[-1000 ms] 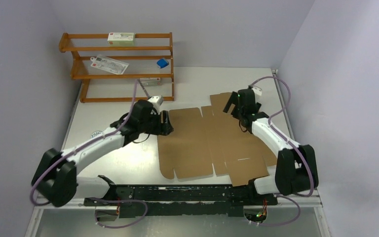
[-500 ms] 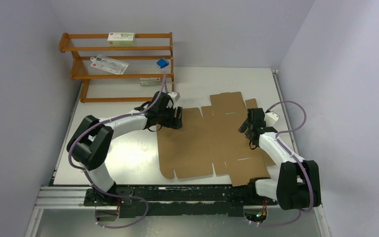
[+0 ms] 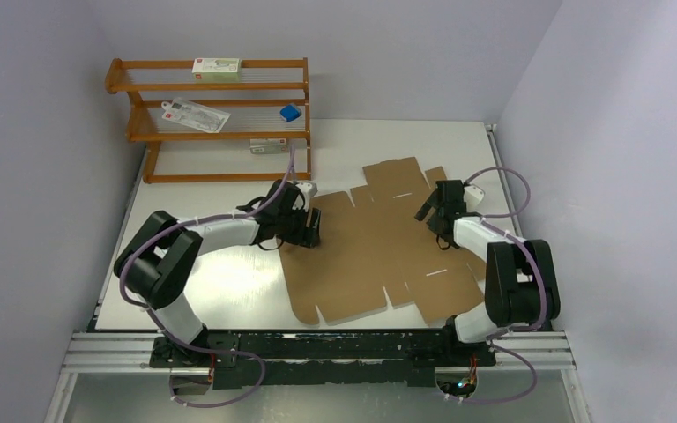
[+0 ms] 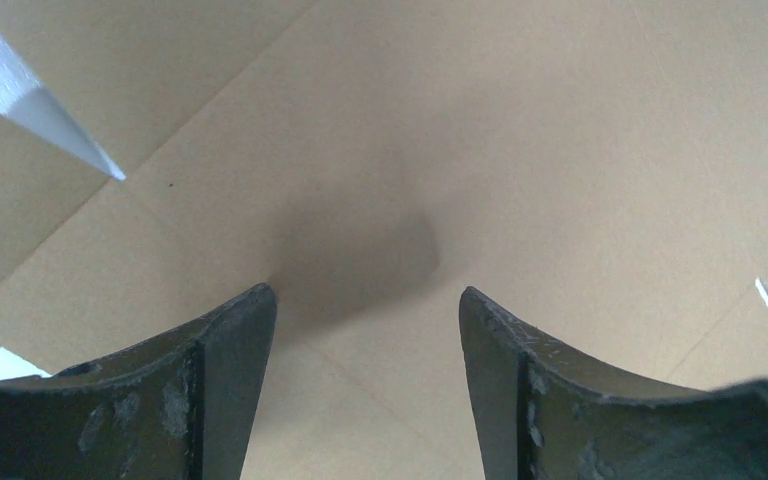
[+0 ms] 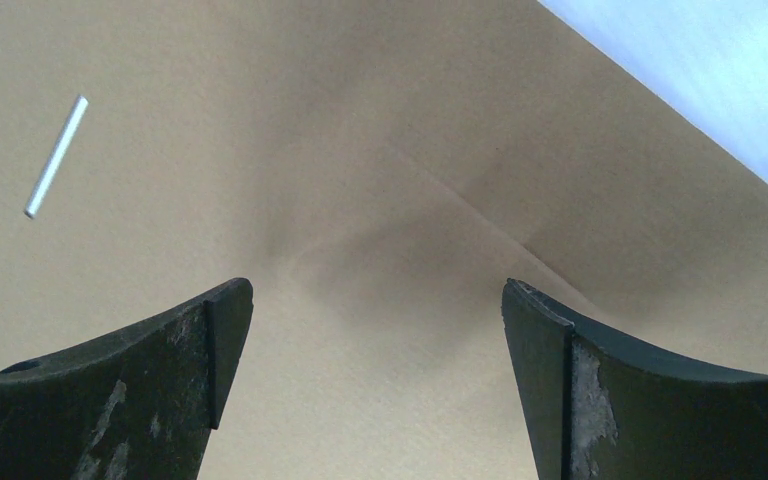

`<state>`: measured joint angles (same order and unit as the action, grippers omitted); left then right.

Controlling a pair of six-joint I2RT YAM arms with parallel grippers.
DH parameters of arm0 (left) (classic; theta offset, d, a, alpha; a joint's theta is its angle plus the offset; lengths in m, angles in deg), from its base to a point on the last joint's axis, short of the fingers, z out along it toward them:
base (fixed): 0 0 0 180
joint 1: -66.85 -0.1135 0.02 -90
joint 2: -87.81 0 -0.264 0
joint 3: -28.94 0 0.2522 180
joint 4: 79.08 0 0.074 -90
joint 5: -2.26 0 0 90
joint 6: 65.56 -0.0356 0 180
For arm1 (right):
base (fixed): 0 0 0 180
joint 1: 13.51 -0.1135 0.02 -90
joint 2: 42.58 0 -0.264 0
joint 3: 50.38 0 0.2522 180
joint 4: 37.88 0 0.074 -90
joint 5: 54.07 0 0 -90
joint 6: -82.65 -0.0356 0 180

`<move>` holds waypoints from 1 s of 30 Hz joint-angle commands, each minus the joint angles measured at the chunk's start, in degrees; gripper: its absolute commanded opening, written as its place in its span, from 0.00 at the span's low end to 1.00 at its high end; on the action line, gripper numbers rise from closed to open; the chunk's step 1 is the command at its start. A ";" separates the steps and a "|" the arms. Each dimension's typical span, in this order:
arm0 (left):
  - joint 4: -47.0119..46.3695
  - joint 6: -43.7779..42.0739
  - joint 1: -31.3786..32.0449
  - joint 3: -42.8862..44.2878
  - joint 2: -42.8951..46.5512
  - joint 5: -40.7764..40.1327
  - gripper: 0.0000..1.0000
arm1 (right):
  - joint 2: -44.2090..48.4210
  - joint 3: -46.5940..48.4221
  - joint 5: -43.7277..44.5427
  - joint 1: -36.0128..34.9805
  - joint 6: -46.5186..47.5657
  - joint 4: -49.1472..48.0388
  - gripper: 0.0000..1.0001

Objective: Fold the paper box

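The paper box (image 3: 370,256) is a flat brown die-cut cardboard sheet with flaps and slits, lying slightly askew on the white table. My left gripper (image 3: 310,227) is low over the sheet's left edge. In the left wrist view it (image 4: 368,300) is open, with only bare cardboard (image 4: 460,120) and a crease between the fingers. My right gripper (image 3: 432,211) is low over the sheet's far right part. The right wrist view shows it (image 5: 378,290) wide open above the cardboard (image 5: 260,120), close to a slit and the sheet's edge. Neither gripper holds anything.
A wooden shelf rack (image 3: 212,119) stands at the back left with a white carton (image 3: 216,65), a packet (image 3: 196,115) and a small blue item (image 3: 290,112). The right wall runs close to the sheet. A black rail (image 3: 317,345) borders the near edge.
Both arms have shifted over the sheet: the left gripper came slightly nearer, the right one moved nearer, then a little farther and left. The sheet has slid a little and turned slightly.
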<state>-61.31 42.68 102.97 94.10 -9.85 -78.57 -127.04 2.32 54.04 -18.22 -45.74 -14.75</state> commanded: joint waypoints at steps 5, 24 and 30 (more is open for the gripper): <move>-0.41 3.63 2.26 -7.09 6.33 6.27 0.72 | -13.58 8.04 -12.66 -0.41 1.46 -11.82 1.00; 8.39 6.99 11.16 -8.52 25.02 -5.76 0.83 | -21.10 25.82 -23.90 -3.09 12.66 -7.40 1.00; 10.99 0.24 1.67 2.03 17.40 -9.08 0.84 | -7.94 17.67 -13.80 -3.11 11.80 -2.05 1.00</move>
<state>-52.61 48.29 110.47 90.36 12.09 -81.96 -142.85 24.13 33.64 -21.42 -34.51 -21.57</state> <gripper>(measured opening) 0.847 0.997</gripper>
